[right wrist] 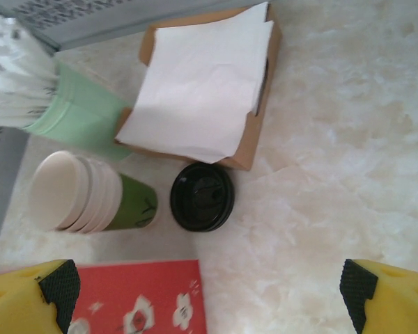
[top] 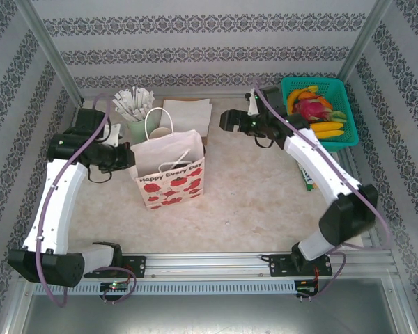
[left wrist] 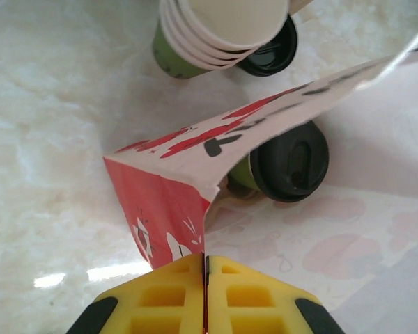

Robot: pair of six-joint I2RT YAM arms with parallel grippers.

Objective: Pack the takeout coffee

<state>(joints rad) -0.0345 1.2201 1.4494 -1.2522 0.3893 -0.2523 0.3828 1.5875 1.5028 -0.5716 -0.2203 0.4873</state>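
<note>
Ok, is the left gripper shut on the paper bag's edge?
Yes: the left gripper is closed, with the edge of the paper bag pinched between its yellow fingers.

The takeout coffee (left wrist: 289, 161) — olive cup, black lid — inside the bag (left wrist: 160, 202).

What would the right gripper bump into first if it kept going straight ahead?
Most likely the round black lid beside the stack of paper cups. It lies nearly centred ahead of the right gripper's open fingers. Depth is unclear, so the marble tabletop might come first.
</note>
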